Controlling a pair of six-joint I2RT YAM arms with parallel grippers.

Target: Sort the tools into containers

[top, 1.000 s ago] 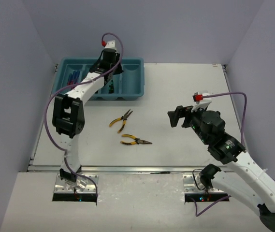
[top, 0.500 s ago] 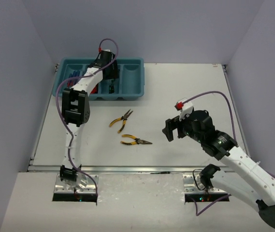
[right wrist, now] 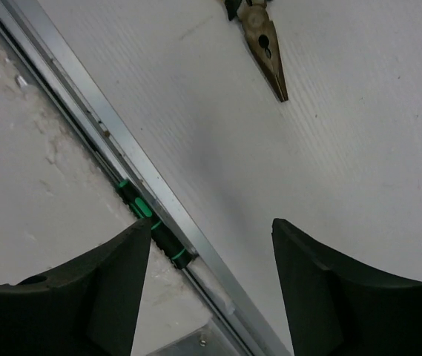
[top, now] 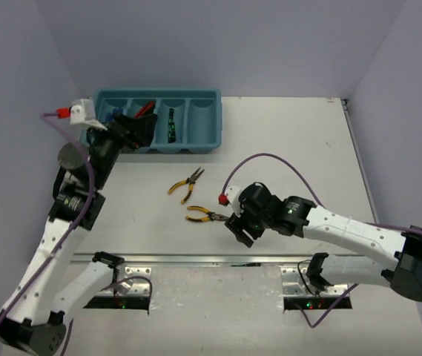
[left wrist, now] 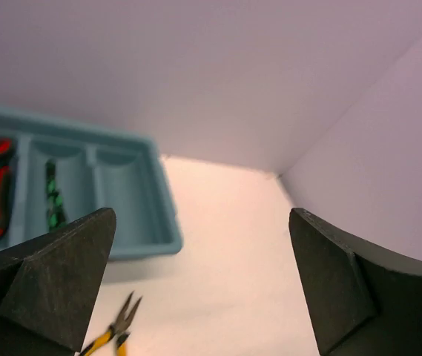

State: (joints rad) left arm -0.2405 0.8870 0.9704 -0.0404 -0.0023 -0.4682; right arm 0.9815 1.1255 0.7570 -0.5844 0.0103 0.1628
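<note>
Two yellow-handled pliers lying on the white table [top: 285, 141], not in the tray. Far pliers [top: 186, 184] with handles a little spread and nose aimed up toward the tray. Near pliers [top: 207, 216] just below them, close but not touching, nose aimed to the right. Only the gray tip of the near pliers seen at the top of the right wrist view.

Teal tray [top: 196, 147] at the far left corner of the table, with four long slots side by side. Blue-handled screwdrivers [top: 114, 113] in the first slot from the left. Red utility knives [top: 145, 109] in the next slot. One black-and-green precision screwdriver [top: 170, 124] in the third slot.

Second black-and-green screwdriver [right wrist: 151, 222] lying in the metal rail [right wrist: 62, 96] along the near edge of the table, well apart from the tray.

Left gripper [top: 142, 130] up over the near left part of the tray. Fingers [left wrist: 55, 289] spread very wide, with nothing between them.

Right gripper [top: 238, 228] low over the table, just beside the nose of the near pliers and close to the rail. Fingers [right wrist: 344, 297] apart, with only bare table, rail and the end of the screwdriver in the rail showing in the gap, gripping nothing.

Pale purple walls [top: 218, 44] around the table on three sides.
</note>
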